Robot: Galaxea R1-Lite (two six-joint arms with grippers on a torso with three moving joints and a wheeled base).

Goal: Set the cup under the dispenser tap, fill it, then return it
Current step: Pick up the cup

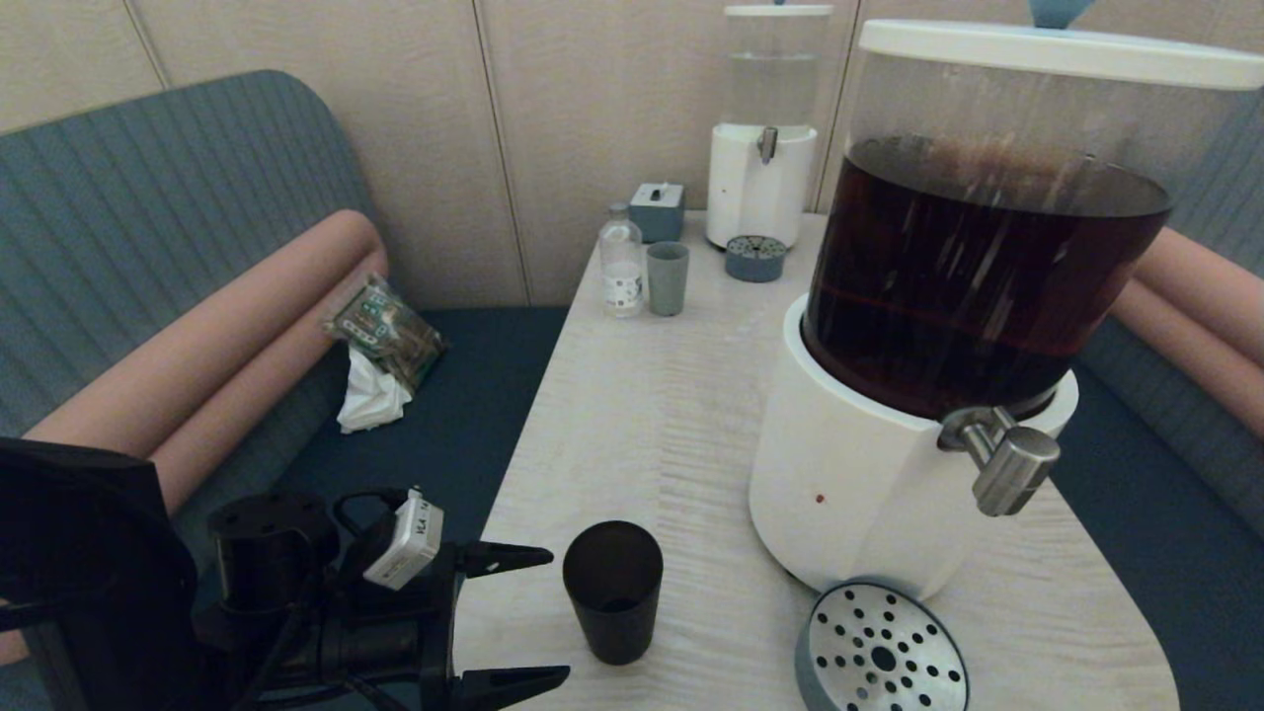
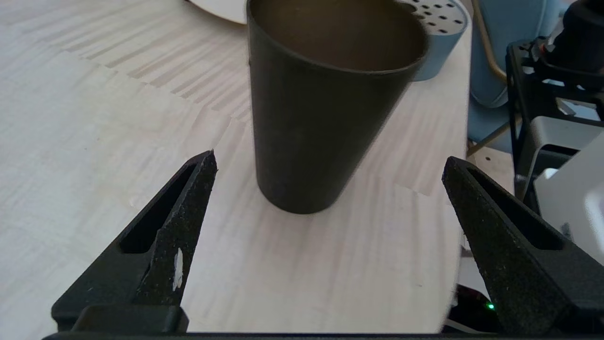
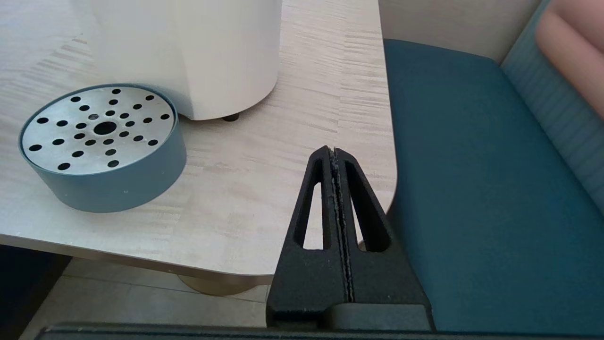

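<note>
The black cup (image 1: 612,591) stands upright near the table's front edge, left of the big dispenser; the left wrist view shows the cup (image 2: 321,108) close ahead. My left gripper (image 1: 528,617) is open just left of the cup, its fingertips (image 2: 204,165) wide apart and short of touching it. The brushed-steel dispenser tap (image 1: 1009,462) juts from the white base of the dispenser holding dark brown liquid (image 1: 978,276). A round perforated drip tray (image 1: 882,652) lies below the tap. My right gripper (image 3: 334,152) is shut and empty over the table's front right corner, outside the head view.
At the table's far end stand a grey-blue tumbler (image 1: 668,278), a clear bottle (image 1: 621,262), a small grey box (image 1: 658,210) and a clear-liquid dispenser (image 1: 765,128) with its own drip tray (image 1: 755,259). Blue bench seats (image 3: 481,189) flank the table.
</note>
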